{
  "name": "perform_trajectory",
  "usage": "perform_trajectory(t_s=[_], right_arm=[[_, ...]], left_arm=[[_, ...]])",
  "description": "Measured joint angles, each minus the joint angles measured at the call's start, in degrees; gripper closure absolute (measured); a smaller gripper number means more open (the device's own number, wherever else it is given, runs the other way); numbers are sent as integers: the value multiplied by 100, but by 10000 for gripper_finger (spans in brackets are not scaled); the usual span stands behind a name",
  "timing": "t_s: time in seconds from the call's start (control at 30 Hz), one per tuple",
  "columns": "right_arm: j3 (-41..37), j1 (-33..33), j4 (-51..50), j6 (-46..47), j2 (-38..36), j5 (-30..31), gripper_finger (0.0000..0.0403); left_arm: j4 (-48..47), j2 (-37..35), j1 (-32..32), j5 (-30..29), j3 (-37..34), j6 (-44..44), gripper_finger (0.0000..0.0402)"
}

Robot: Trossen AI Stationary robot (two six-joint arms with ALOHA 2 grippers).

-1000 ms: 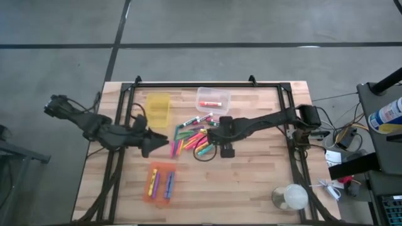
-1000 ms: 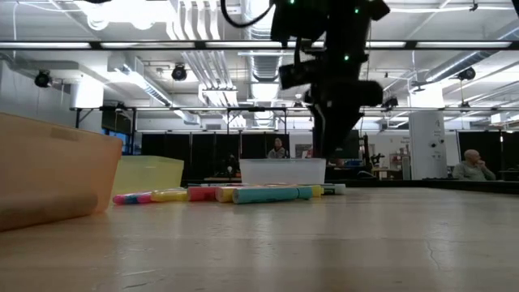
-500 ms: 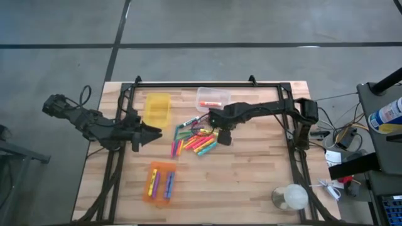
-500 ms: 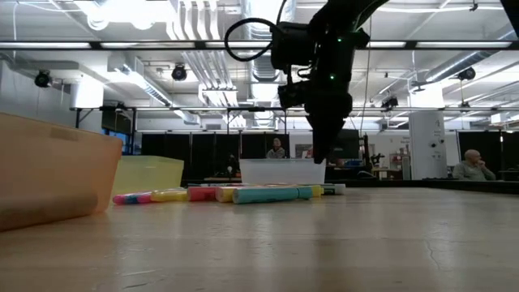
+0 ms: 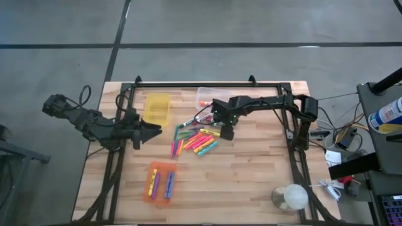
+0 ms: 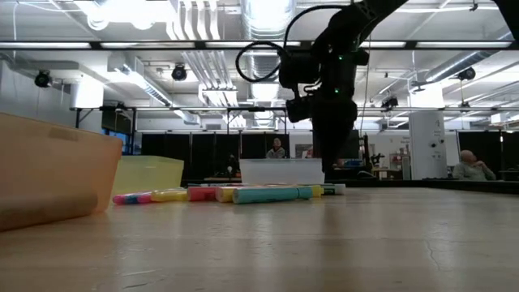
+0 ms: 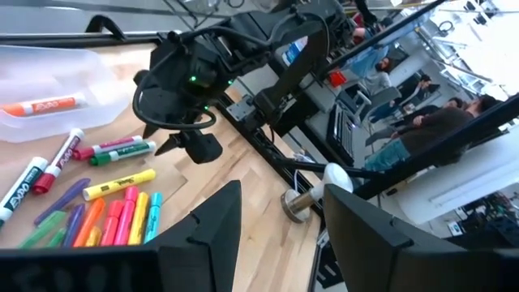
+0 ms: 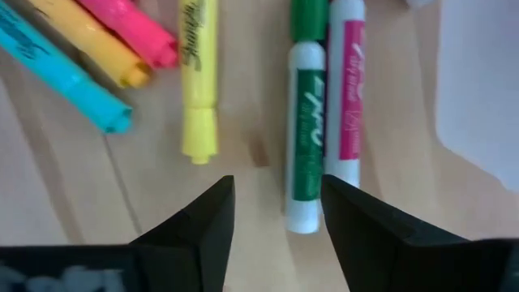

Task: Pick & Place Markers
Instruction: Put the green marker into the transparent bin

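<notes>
The markers [image 5: 193,139] lie in a loose pile on the table's middle, and the low view shows the markers [image 6: 243,194] as a row. The right wrist view shows a green-and-white marker [image 8: 306,122], a pink-and-white one [image 8: 347,105] and a yellow highlighter [image 8: 199,73] flat on the wood. My right gripper [image 5: 226,133] hangs open just right of the pile, fingers pointing down, above the table [image 6: 326,158], empty [image 8: 272,227]. My left gripper [image 5: 157,130] waits open left of the pile, empty [image 7: 284,243].
A yellow bin [image 5: 157,108] and a clear bin [image 5: 212,97] holding a red-and-white marker stand toward the far edge. An orange bin [image 5: 160,182] with several markers sits near the front. A round white object [image 5: 290,196] stands at the near right corner. People sit beyond the table.
My right gripper has moved from the pile's near side toward the far edge and now hangs beside the pile's right end. My left gripper has drawn back a little toward the table's left and far edges.
</notes>
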Motion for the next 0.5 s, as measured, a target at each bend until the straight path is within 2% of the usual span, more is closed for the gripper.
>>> perform_trajectory(t_s=[0.17, 0.5], right_arm=[[-291, -65, 191, -15, 2, -111, 236], [-733, -80, 688, -3, 2, -137, 258]], left_arm=[[1, -6, 0, -212, 0, 3, 232], [1, -19, 0, -255, 0, 3, 232]])
